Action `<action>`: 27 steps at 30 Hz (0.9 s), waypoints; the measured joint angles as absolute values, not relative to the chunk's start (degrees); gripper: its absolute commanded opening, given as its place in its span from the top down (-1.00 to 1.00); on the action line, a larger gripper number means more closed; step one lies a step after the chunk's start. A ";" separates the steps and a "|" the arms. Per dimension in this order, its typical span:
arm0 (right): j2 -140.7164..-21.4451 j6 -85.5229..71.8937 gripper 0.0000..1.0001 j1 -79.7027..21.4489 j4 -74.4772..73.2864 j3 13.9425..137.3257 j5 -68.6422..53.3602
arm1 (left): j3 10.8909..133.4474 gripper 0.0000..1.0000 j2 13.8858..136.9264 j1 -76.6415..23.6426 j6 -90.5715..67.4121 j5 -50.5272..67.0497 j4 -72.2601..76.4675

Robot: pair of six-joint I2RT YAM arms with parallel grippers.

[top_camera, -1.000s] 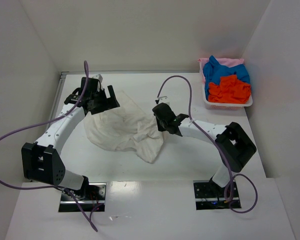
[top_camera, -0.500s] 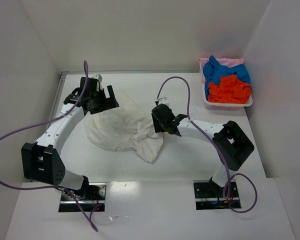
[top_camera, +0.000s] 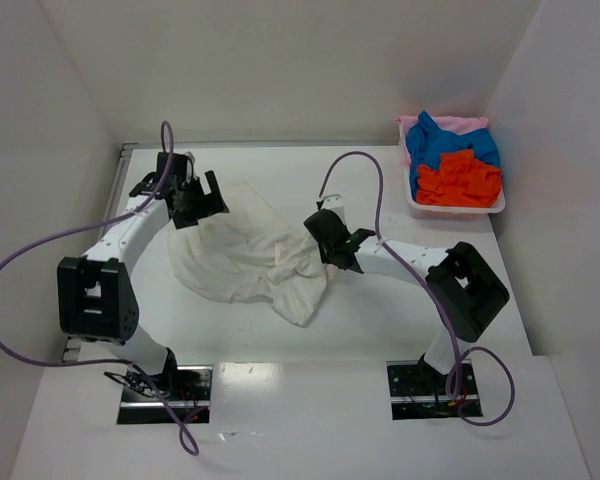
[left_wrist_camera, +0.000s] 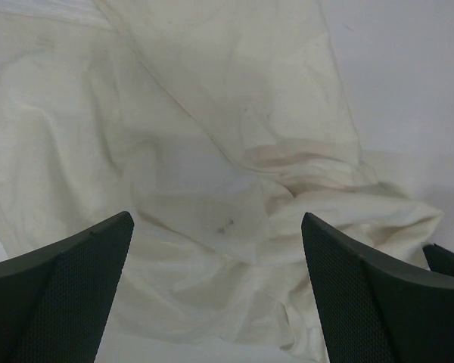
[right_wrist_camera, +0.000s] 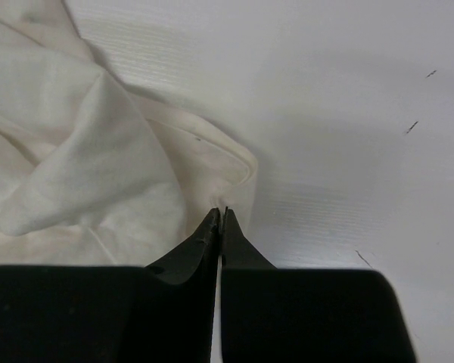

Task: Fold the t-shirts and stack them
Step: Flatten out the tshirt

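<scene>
2 arms are reaching over the white table (top_camera: pixel 280 345). On the left, the left gripper (top_camera: pixel 208 198) is hovering above the far left part of the off-white t-shirt (top_camera: pixel 240 255), with its jaws standing wide apart and nothing between them. In its wrist view the 2 black fingers (left_wrist_camera: pixel 68 287) are framing creased cloth below without closing on any of it.

The off-white t-shirt is lying crumpled on the table in 1 loose heap. It is spreading from under the left gripper toward the middle, and a bunched corner is pointing at the near edge between the 2 arm bases.

At the heap's right edge the right gripper (right_wrist_camera: pixel 221 213) is pressing down with its jaws squeezed fully together. The tips are sitting right at the rolled hem (whether a bit of cloth is caught between them is not showing).

Farther right, in the far corner, a shallow white tray (top_camera: pixel 458 211) is sitting against the wall, well apart from the heap. It is holding 3 more shirts: a pale pink t-shirt (top_camera: pixel 452 123) at the back, a bright blue t-shirt (top_camera: pixel 448 147) over it, and an orange-red t-shirt (top_camera: pixel 462 182) lying on top at the near side.
</scene>
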State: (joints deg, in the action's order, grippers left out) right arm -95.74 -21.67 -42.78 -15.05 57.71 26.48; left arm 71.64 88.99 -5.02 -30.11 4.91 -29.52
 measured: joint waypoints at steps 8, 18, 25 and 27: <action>-91.92 -22.59 1.00 -42.59 -15.92 56.86 28.58 | 75.16 -0.85 100.25 -2.87 -30.20 6.76 -26.15; -89.41 -24.32 1.00 -42.54 -16.16 54.52 28.73 | 81.21 -0.79 108.57 -2.37 -30.28 5.50 -21.96; -89.41 -24.58 1.00 -42.52 -16.16 54.30 28.64 | 80.99 -0.77 111.68 1.37 -30.57 3.16 -21.34; -89.41 -24.64 1.00 -42.52 -16.16 54.30 28.64 | 80.99 -0.69 111.68 2.31 -30.70 2.74 -20.60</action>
